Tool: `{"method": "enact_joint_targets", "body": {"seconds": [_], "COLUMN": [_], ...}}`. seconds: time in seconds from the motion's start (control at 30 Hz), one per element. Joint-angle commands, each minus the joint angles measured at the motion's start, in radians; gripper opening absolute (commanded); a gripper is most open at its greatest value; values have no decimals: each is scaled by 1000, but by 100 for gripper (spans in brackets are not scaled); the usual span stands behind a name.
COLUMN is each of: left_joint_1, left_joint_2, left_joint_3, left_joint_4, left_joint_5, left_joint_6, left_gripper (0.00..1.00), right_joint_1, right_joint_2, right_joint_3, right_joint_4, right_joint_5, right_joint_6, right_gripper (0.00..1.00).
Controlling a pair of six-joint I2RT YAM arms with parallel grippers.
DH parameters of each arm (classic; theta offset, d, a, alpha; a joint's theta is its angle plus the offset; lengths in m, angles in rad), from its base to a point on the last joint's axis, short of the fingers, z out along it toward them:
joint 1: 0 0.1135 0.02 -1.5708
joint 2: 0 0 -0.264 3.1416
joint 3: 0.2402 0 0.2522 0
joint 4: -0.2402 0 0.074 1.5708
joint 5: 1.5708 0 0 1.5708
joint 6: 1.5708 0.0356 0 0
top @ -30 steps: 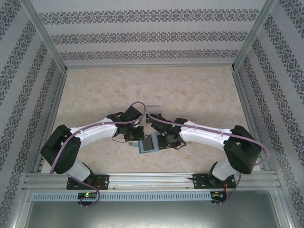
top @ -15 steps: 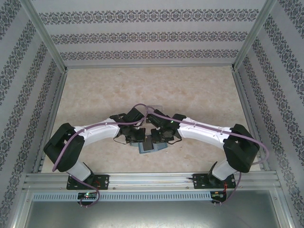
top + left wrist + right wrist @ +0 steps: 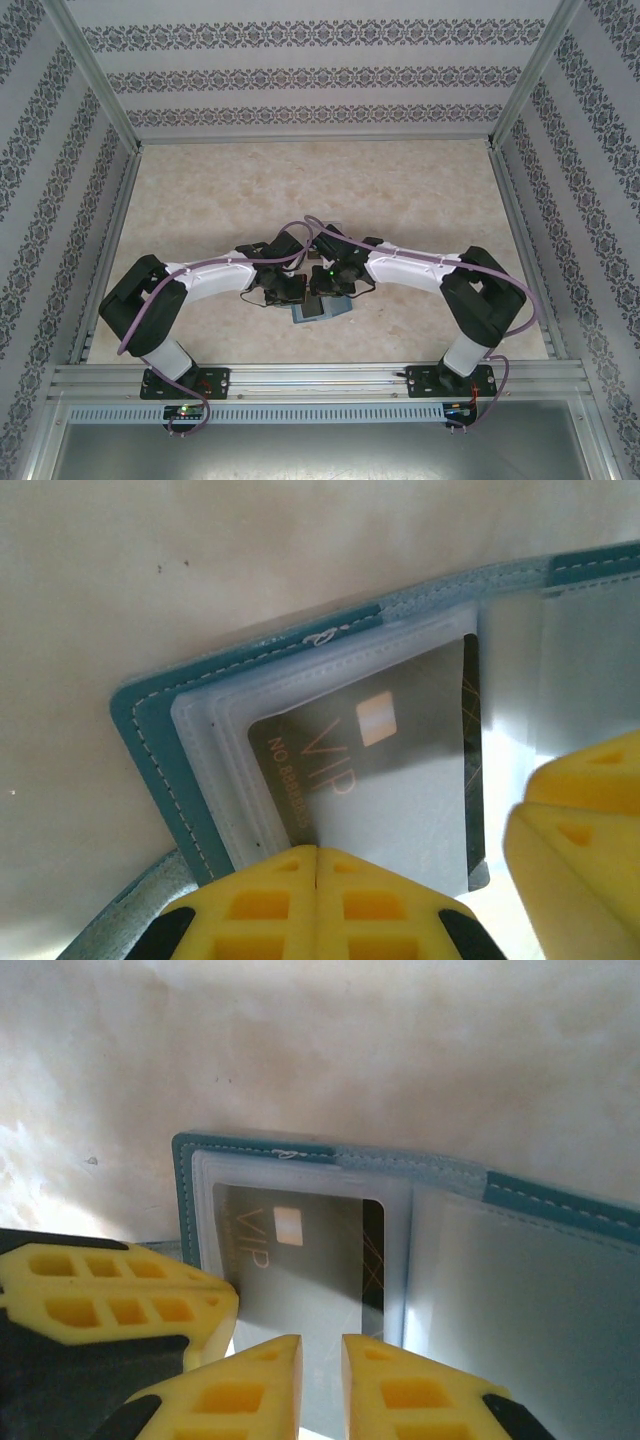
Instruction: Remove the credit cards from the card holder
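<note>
You're bracing the holder [image 3: 150, 730] with shut left gripper [image 3: 315, 860], right gripper [image 3: 322, 1345] hanging narrowly open at card [image 3: 300, 1260] edge; next pinch, slide out.

teal card holder [image 3: 186, 1190] lying open flat, dark vip credit card [image 3: 300, 1250] inside its clear sleeve

The far part of the table [image 3: 300, 180] has lots of open room to pass. Near the front, the left gripper [image 3: 316, 852] and the right gripper [image 3: 322, 1360] sit over the card holder [image 3: 322, 311], just beside each other, with hardly any gap between them. Walls [image 3: 50, 170] shut in the sides and the back.
</note>
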Motion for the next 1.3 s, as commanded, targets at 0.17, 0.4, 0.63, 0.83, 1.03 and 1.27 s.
{"method": "enact_joint_targets", "body": {"seconds": [0.17,0.4,0.63,0.83,1.03,1.27], "left_joint_1": [-12,-11,-11,-12,-11,-11], "left_joint_2": [-4,-14,-19,-24,-7,14], "left_joint_3": [-34,-35,-40,-41,-34,-19], "left_joint_4": [6,-8,-14,-23,-46,-65], "left_joint_5": [-22,-29,-33,-40,-70,-86], "left_joint_6": [-7,-5,-7,-6,7,25], "left_gripper": [5,5,5,5,6,6], "right_joint_1": [-12,-12,-19,-29,-52,-93], "right_joint_2": [48,58,41,33,-24,-54], "right_joint_3": [-27,-31,-45,-53,-63,-98], "right_joint_4": [46,30,13,3,31,-17], "right_joint_5": [-46,-16,23,30,-35,7], "right_joint_6": [-1,-9,-23,-29,-13,-40], "right_gripper": [20,24,35,37,41,42]}}
